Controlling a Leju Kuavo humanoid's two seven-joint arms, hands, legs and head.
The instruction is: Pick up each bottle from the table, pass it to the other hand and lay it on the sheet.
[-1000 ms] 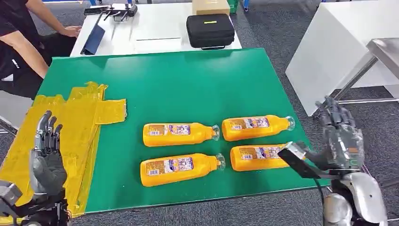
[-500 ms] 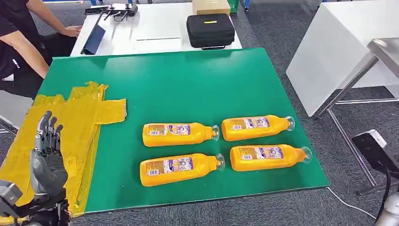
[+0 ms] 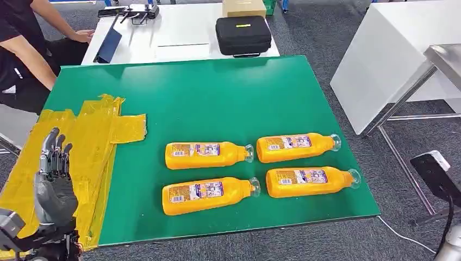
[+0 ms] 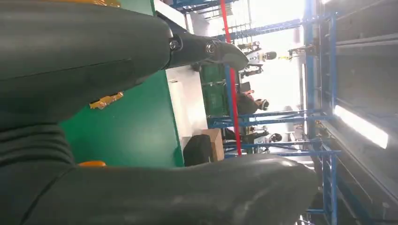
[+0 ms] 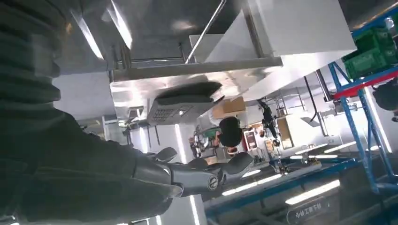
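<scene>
Several orange bottles with clear caps lie on their sides in two rows on the green table (image 3: 217, 92); the back row holds one (image 3: 206, 155) and another (image 3: 296, 147), and the front row one (image 3: 206, 194) and another (image 3: 310, 181). A crumpled yellow sheet (image 3: 92, 136) covers the table's left end. My left hand (image 3: 53, 182) hovers over the sheet's near part, fingers straight and apart, holding nothing. The left wrist view shows its thumb and fingers (image 4: 206, 47) above the green top. My right hand (image 5: 94, 173) is off the table's right side, its fingers (image 5: 206, 177) stretched out and empty.
A white table behind carries a black case (image 3: 243, 33) and a cardboard box (image 3: 243, 7). A person (image 3: 22, 49) sits at the back left. A white block (image 3: 391, 60) and a metal table (image 3: 443, 57) stand at the right. My right arm's dark wrist piece (image 3: 437, 174) hangs beyond the table's right edge.
My right hand has swung away from the front right bottle, out past the table's right edge. The left hand and the bottles have stayed put.
</scene>
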